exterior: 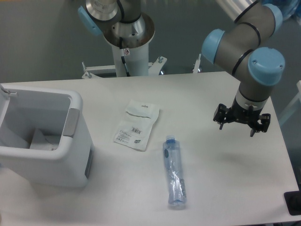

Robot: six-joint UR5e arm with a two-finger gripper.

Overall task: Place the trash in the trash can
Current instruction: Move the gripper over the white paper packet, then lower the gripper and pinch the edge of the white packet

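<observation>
Hovering released at three o'clock over the desk (221, 188), gripper (241, 125) well apart from packet (136, 125) at centre, bottle (173, 172) at five o'clock, trash can (44, 139) at nine o'clock.

White table (225, 188) with matte top fills most of view. Grey floor (42, 42) behind it. Small black object (293, 203) at table's right front edge, partly cut off; identity unclear.

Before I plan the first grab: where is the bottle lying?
The bottle lies flat on the table, near its front edge, just right of the white packet and left of the gripper.
</observation>
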